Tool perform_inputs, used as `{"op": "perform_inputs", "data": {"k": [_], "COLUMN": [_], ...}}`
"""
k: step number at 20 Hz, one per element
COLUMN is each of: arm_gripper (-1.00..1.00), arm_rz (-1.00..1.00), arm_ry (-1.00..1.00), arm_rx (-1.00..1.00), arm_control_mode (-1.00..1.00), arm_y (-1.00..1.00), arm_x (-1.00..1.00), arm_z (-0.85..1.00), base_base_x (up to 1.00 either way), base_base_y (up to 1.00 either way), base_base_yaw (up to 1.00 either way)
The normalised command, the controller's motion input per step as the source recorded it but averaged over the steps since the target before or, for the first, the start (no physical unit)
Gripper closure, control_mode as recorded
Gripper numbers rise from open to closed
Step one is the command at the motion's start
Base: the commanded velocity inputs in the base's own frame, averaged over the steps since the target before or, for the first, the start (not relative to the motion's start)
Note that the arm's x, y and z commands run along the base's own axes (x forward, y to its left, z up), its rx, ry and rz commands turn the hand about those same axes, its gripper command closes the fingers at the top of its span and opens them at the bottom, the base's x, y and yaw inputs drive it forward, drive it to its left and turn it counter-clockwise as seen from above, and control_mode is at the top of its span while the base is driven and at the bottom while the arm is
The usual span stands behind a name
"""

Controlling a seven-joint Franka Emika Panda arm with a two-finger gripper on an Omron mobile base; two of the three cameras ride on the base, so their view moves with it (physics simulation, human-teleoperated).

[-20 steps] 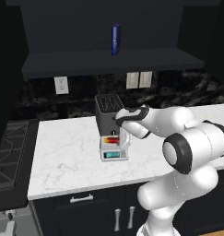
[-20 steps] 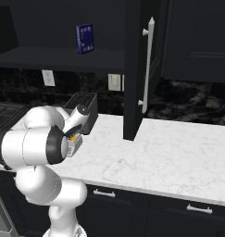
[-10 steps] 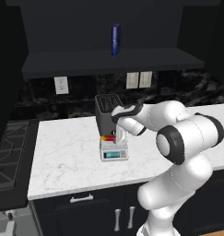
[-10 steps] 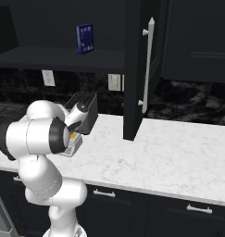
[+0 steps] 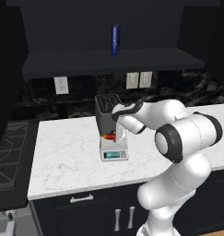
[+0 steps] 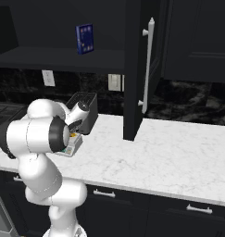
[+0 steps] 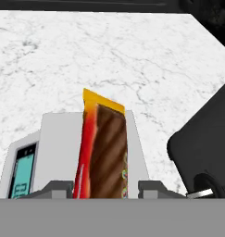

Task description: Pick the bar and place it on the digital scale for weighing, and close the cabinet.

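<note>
Bar (image 7: 102, 152) looks light, thin, slick-wrapped — best held across narrow edges. Lies on digital scale (image 7: 53, 152); claw (image 7: 104, 187) fingers flank it, grip state unclear.

A white robot arm (image 5: 178, 138) reaches left over a marble counter (image 5: 62, 156), its gripper (image 5: 117, 134) above the digital scale (image 5: 114, 150), the bar (image 5: 109, 137) just beneath.
</note>
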Motion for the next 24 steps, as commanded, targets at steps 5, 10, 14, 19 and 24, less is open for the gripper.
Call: {"op": "perform_inputs", "data": {"k": [5,10,14,19,24], "arm_gripper": [-1.00,-1.00,-1.00,-1.00,-1.00], "arm_rz": [0.00,0.00,0.04,0.07,0.03], "arm_ry": [-0.10,-0.13,-0.32,-0.36,-0.41], "arm_rx": [0.00,0.00,0.00,0.00,0.16], "arm_control_mode": [-1.00,-1.00,-1.00,-1.00,-1.00], "arm_y": [0.00,0.00,0.00,0.00,0.00], "arm_x": [-0.38,-0.40,-0.62,-0.70,-0.86], "arm_z": [0.01,0.22,0.69,0.68,0.67], "base_base_x": [0.00,0.00,0.00,0.00,0.00], "base_base_y": [0.00,0.00,0.00,0.00,0.00], "base_base_yaw": [0.00,0.00,0.00,0.00,0.00]}}
